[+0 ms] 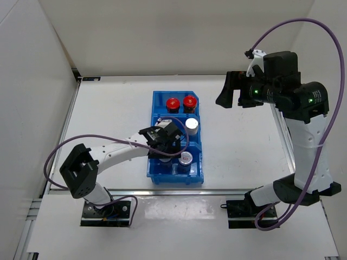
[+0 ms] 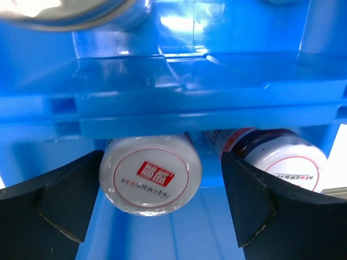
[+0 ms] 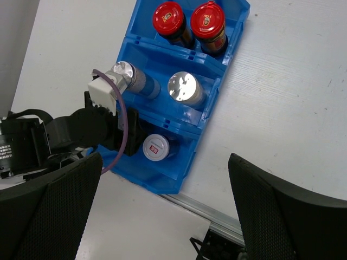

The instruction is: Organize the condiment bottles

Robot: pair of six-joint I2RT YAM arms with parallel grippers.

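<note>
The blue bin (image 1: 176, 181) holds the bottles. Two red-capped bottles (image 1: 172, 104) (image 1: 190, 102) stand in its far compartment. A tall silver-capped bottle (image 1: 191, 125) stands in the middle compartment, and a second one (image 3: 130, 78) leans at its left. My left gripper (image 1: 162, 143) reaches into the near compartment. It is open around a short bottle with a red-marked cap (image 2: 150, 174), with a gap on the right side. The other short bottle (image 2: 287, 162) (image 1: 186, 158) stands just outside the right finger. My right gripper (image 1: 227, 92) is open, empty and raised high at the back right.
The bin divider (image 2: 206, 108) lies close in front of the left gripper. White walls enclose the table at the left and back. A metal rail (image 3: 217, 216) runs along the near table edge.
</note>
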